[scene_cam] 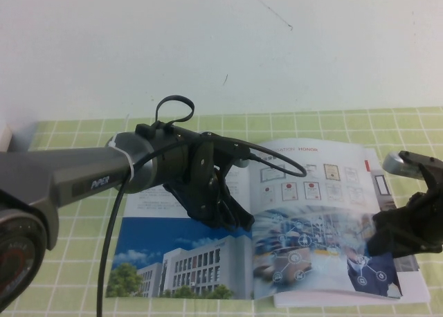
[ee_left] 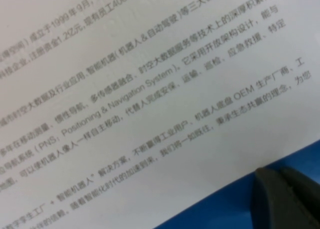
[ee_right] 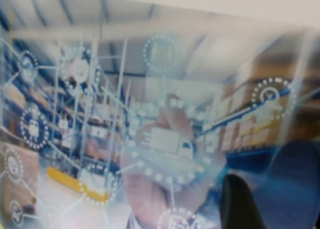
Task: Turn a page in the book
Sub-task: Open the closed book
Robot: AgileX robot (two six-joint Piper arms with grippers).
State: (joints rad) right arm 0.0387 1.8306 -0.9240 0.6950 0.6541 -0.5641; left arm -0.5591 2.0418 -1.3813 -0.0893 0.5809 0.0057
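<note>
Green-checked table — the open book lies flat on it.

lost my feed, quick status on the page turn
Left gripper down on the book's left page. Right gripper low over the page at its right edge. Page bowed, unturned. Nothing in the way.
</note>
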